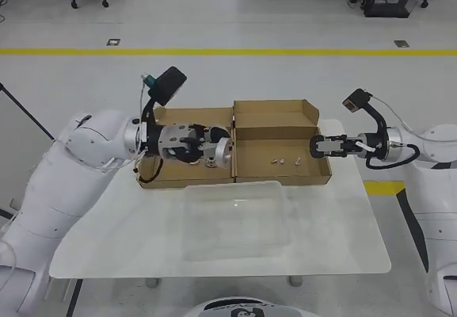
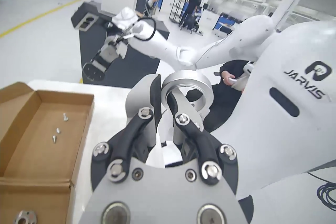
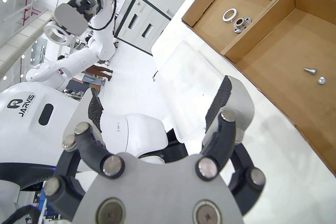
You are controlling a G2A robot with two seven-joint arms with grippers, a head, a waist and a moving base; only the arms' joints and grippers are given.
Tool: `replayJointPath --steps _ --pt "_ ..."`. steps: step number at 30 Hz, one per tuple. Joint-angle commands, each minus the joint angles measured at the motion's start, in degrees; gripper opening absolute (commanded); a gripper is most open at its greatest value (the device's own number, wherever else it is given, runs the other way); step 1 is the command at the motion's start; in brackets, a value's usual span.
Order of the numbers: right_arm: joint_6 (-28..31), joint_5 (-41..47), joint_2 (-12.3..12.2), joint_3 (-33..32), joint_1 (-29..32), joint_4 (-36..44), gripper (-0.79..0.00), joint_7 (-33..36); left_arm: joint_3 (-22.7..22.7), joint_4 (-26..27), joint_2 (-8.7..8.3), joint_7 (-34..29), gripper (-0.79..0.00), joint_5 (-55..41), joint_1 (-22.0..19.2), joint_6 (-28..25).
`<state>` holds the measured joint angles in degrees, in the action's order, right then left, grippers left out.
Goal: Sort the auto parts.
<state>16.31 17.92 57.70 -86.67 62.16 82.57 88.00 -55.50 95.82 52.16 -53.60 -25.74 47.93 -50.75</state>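
We see the left gripper [image 1: 217, 150] over the right end of the left box [image 1: 182, 181], close to the wall that box shares with its neighbour. It is clamped on a metal ring [image 2: 185, 78]. One finger [image 2: 182, 105] passes through the ring's bore and the other pad presses the outside of its wall, so the ring stands on edge between them, lifted off the cardboard. From the right wrist view we can pick out the same ring [image 3: 56, 34] hanging under that gripper [image 3: 68, 25]. On the floor of the left box [image 3: 207, 3] lie a second ring [image 3: 230, 15] and, just beside it, a flanged part [image 3: 240, 23] with a central hole. Both boxes sit side by side, touching, along the far edge of the tabletop [image 1: 335, 238], with their lids folded back. The right box [image 1: 285, 179] holds a few small screws [image 1: 276, 161] scattered on its floor, near the middle and well apart from its walls. We count three of them [image 2: 64, 118] in the left wrist view. The right gripper [image 1: 314, 146] hangs at the right end of the right box, about over its end wall. Its fingers [image 3: 222, 93] are spread wide with nothing between them. A clear bin [image 1: 232, 224] sits on the middle of the tabletop, just on the near side of the boxes.
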Motion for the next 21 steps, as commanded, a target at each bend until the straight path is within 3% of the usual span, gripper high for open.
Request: replayJointPath --steps 1,4,10,21 --pt "0.0 0.0 0.0 0.0 0.0 0.0 0.0 0.0 0.01 0.99 -0.42 2.74 -0.785 -1.43 0.3 -2.68" --pt "0.0 0.0 0.0 0.0 0.0 0.0 0.0 0.0 0.46 2.3 -1.24 7.31 -0.785 -3.27 0.65 -7.25" --pt "0.0 0.0 0.0 0.0 0.0 0.0 0.0 0.0 -0.63 6.41 -2.38 7.31 -0.785 -8.95 0.62 -7.25" --pt "0.0 0.0 0.0 0.0 0.0 0.0 0.0 0.0 -4.81 11.06 -1.16 7.3 -0.785 -15.44 2.14 -7.25"
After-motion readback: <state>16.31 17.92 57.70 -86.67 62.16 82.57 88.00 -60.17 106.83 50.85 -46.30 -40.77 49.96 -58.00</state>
